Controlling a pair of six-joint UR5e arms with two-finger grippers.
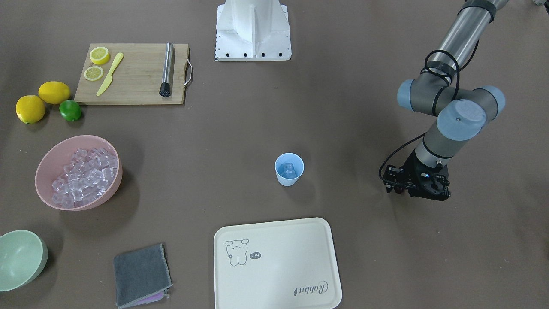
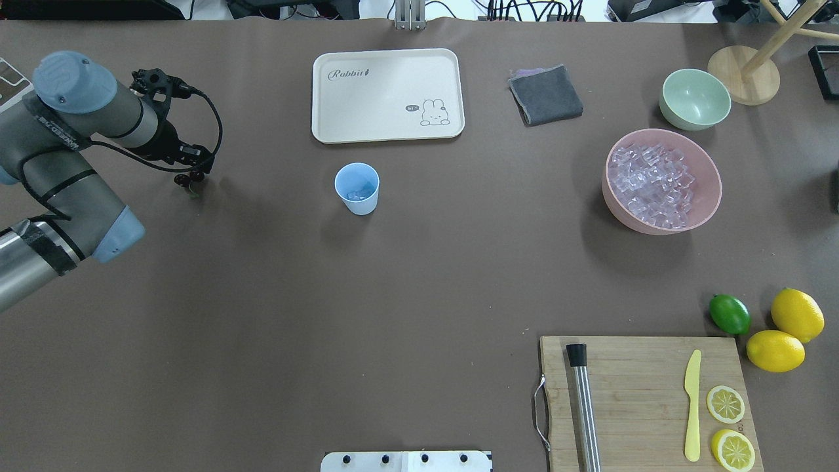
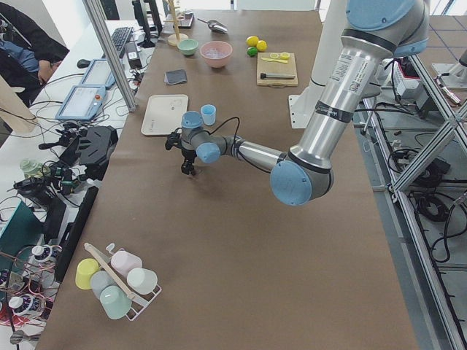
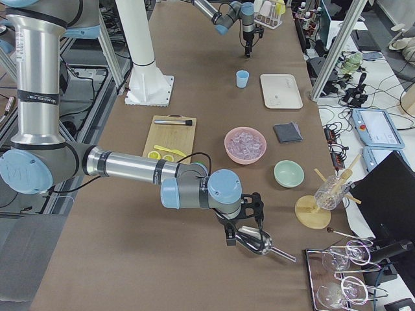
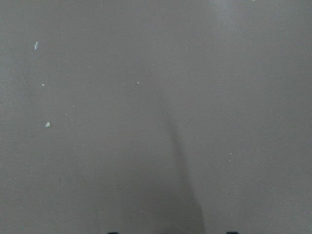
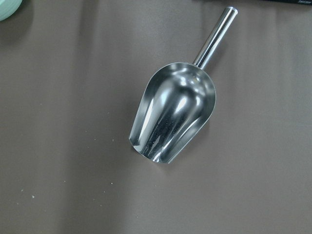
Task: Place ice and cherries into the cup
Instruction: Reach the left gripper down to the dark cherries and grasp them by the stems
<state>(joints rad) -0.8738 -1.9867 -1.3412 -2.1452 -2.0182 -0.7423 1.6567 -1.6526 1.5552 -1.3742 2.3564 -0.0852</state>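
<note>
The light-blue cup (image 2: 357,189) stands upright mid-table, near the cream tray, with a little ice (image 1: 287,169) in it. More ice cubes (image 2: 652,177) fill the pink bowl (image 2: 711,196). My left gripper (image 2: 194,172) hangs above the table well to the left of the cup. It is closing but still well open, and holds nothing. The left wrist view shows only bare table. My right gripper (image 4: 241,228) hovers over a metal scoop (image 6: 170,117) that lies on the table. It is open.
A cream tray (image 2: 387,95) lies beyond the cup. A grey cloth (image 2: 545,95) and a pale green bowl (image 2: 695,98) are near the pink bowl. A cutting board (image 2: 642,400) holds a muddler, a knife and lemon slices. A lime (image 2: 729,314) and two lemons lie beside it.
</note>
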